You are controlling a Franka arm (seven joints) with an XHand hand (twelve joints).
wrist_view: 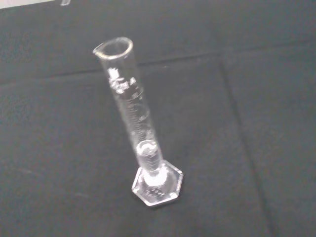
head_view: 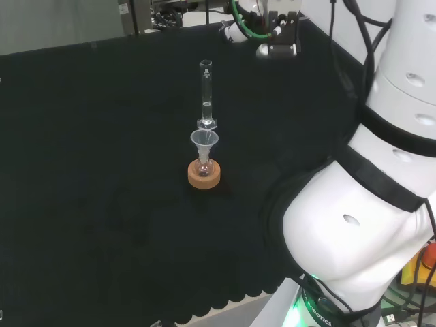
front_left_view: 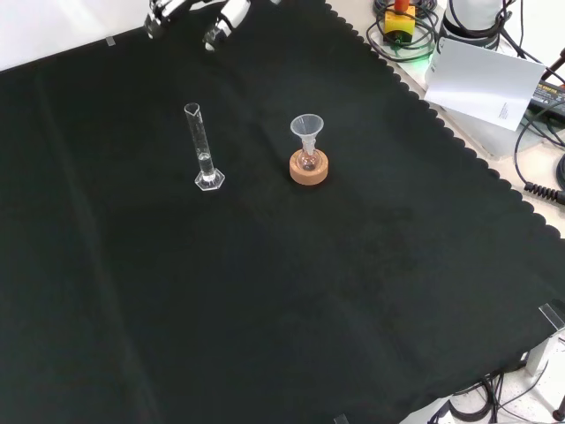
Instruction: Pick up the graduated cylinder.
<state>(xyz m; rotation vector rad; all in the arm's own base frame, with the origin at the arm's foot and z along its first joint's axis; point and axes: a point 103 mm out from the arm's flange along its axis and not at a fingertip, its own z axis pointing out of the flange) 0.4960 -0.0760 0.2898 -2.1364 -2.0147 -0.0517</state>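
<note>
One graduated cylinder on the black cloth, upright on its hexagonal foot, and in the wrist view there's a little clear liquid sitting low in the tube. One small flask too, seated in one cork ring stand, with one clear funnel in its neck. In the front view the cylinder is just left of the cork ring stand, the two apart, not touching; in the head view the cylinder rises right behind that stand.

Up at the top edge of the front view, the hand hangs above the cloth, well away from the cylinder and beyond it. Fingertips point downward, spread apart and only gently bent, nothing between them, touching nothing. In the head view the hand sits far beyond the cork ring stand, to the right, near the bench's far edge.
</note>
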